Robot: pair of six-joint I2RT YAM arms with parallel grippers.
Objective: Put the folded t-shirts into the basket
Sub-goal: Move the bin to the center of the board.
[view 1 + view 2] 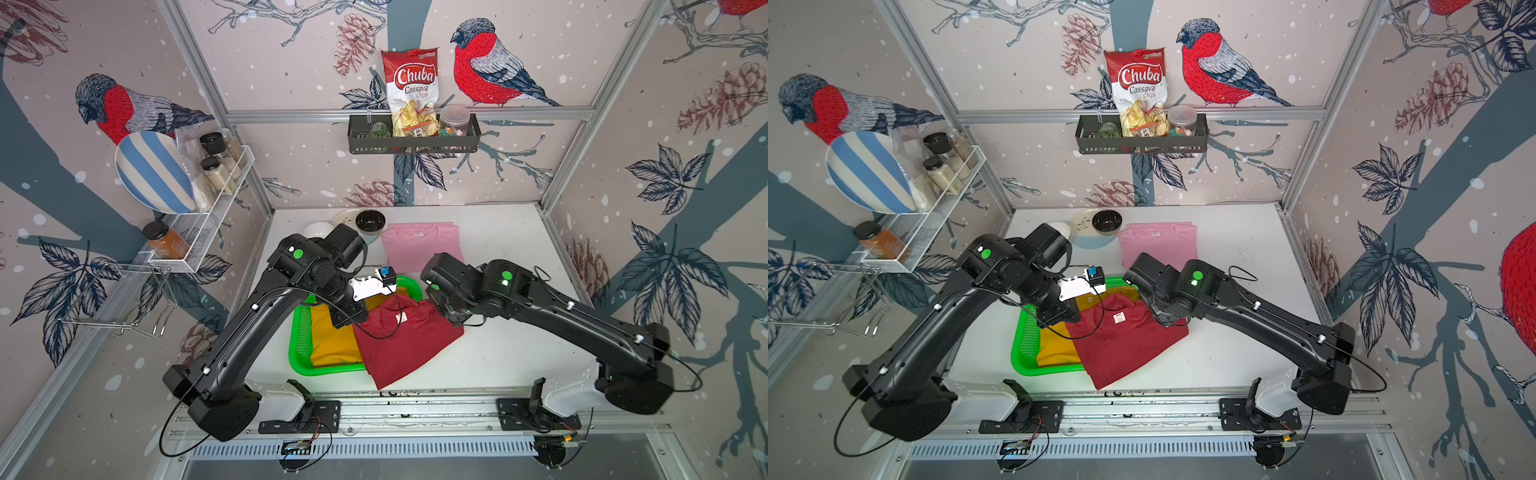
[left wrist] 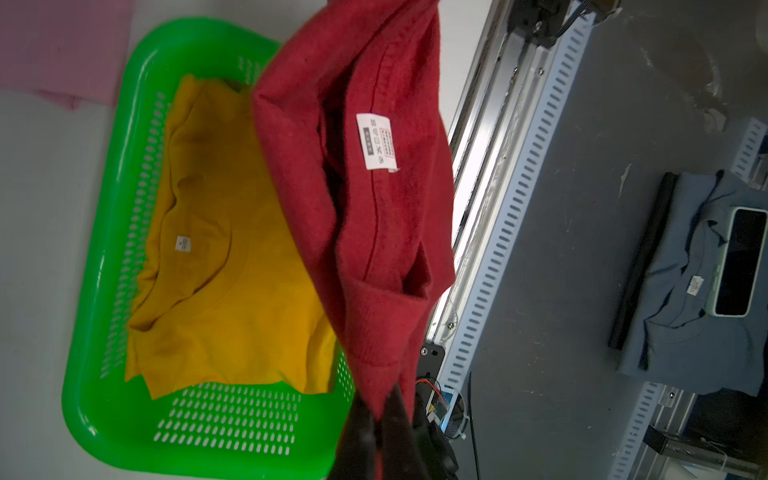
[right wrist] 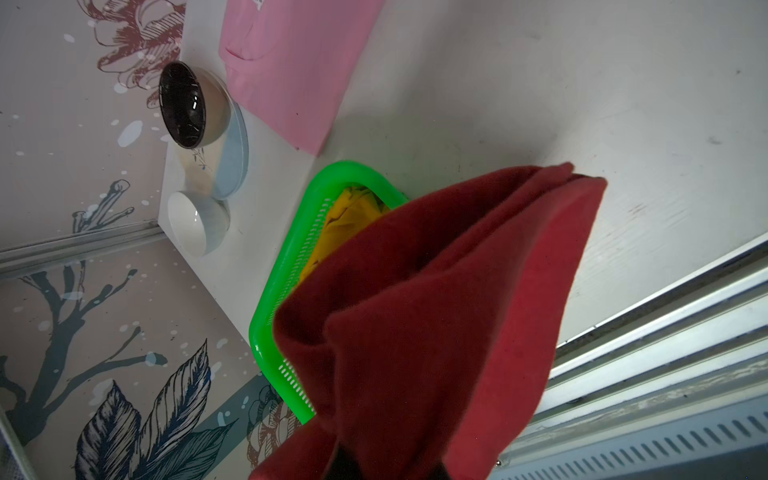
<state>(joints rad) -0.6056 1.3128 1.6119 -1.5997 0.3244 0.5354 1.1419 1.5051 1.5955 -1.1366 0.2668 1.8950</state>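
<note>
Both grippers hold the dark red t-shirt (image 1: pixel 399 345) by its collar end, and it hangs in the air above the right part of the green basket (image 1: pixel 300 332) and the table beside it. My left gripper (image 2: pixel 380 411) is shut on one corner of the red cloth. My right gripper (image 3: pixel 390 465) is shut on the other corner, its fingers mostly buried in fabric. The mustard yellow t-shirt (image 2: pixel 224 270) lies flat inside the basket (image 2: pixel 108 249). The light pink t-shirt (image 1: pixel 419 245) lies folded on the table behind the basket.
A black bowl (image 1: pixel 370 220) on a plate and a white bowl (image 3: pixel 199 222) stand at the back left, close to the pink shirt. A white wire rack (image 1: pixel 216 216) hangs on the left wall and a black shelf basket (image 1: pixel 413 139) on the back wall. The arm rail (image 1: pixel 415 405) runs along the front edge.
</note>
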